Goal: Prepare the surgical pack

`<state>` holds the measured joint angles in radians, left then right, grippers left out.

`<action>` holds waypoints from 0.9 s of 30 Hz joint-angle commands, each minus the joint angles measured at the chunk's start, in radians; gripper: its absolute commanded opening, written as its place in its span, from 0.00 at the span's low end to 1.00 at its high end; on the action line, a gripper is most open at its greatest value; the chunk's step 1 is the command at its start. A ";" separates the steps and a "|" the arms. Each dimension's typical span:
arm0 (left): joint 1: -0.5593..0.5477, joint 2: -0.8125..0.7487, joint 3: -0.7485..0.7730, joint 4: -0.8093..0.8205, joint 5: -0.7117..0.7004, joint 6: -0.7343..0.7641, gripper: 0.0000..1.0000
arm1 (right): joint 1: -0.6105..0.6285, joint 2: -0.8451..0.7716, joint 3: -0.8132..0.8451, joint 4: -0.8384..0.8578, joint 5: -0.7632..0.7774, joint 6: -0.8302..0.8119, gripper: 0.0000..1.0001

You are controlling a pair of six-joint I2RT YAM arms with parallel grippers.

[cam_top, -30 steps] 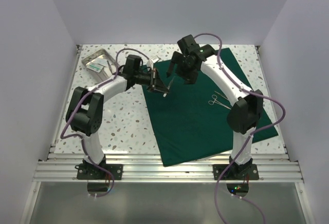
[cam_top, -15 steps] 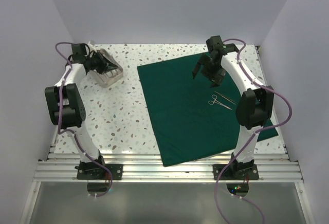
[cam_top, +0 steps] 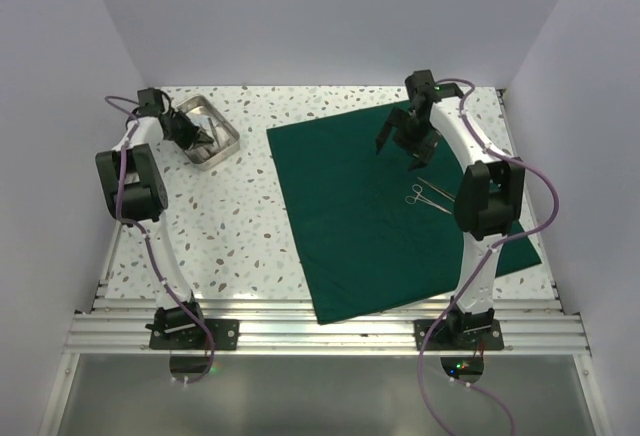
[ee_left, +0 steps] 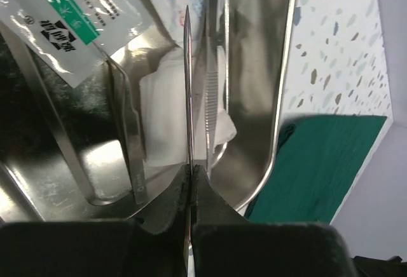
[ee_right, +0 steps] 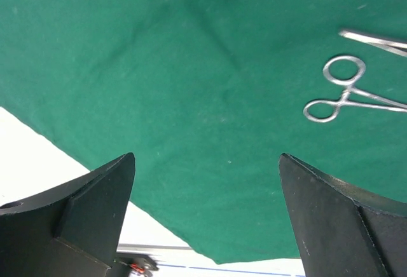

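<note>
The surgical pack (cam_top: pixel 350 236) lies on the speckled table (cam_top: pixel 240 226), right of centre, its near edge by the rail. Ring-handled forceps (cam_top: pixel 427 196) rest on it beside the right arm. Over its far part hangs the right gripper (ee_right: pixel 206 159), jaws spread wide. Far left, above the steel tray (cam_top: pixel 227 126) with its gauze (ee_left: pixel 159 118) and packets (ee_left: pixel 57 16), the left gripper (ee_left: pixel 191 178) pinches thin tweezers (ee_left: pixel 188 86). The pack is dark green and matte, spread flat and faintly creased.

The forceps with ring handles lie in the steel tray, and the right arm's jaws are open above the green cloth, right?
Not quite: the forceps lie on the green cloth, not in the steel tray, as the right wrist view shows. The right gripper has open jaws above it.
</note>
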<state>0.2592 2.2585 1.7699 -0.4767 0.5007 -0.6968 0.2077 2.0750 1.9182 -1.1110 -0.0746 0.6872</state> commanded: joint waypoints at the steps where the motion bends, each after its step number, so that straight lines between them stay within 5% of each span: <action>1: 0.006 0.009 0.065 -0.043 -0.034 -0.012 0.01 | -0.025 -0.015 0.005 0.007 -0.040 -0.017 0.99; 14: 0.015 -0.016 0.105 -0.102 -0.080 0.035 0.39 | -0.031 -0.004 -0.001 0.014 -0.062 0.012 0.99; 21: 0.017 -0.230 -0.027 -0.083 -0.051 0.054 0.43 | -0.063 -0.067 -0.077 0.011 0.030 0.156 0.99; 27: -0.031 -0.474 -0.248 -0.025 -0.017 0.071 0.44 | -0.171 -0.203 -0.326 0.083 0.153 0.448 0.79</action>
<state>0.2565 1.9400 1.5944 -0.5526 0.4507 -0.6609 0.1032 1.9862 1.6600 -1.0649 -0.0143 0.9524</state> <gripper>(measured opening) 0.441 0.804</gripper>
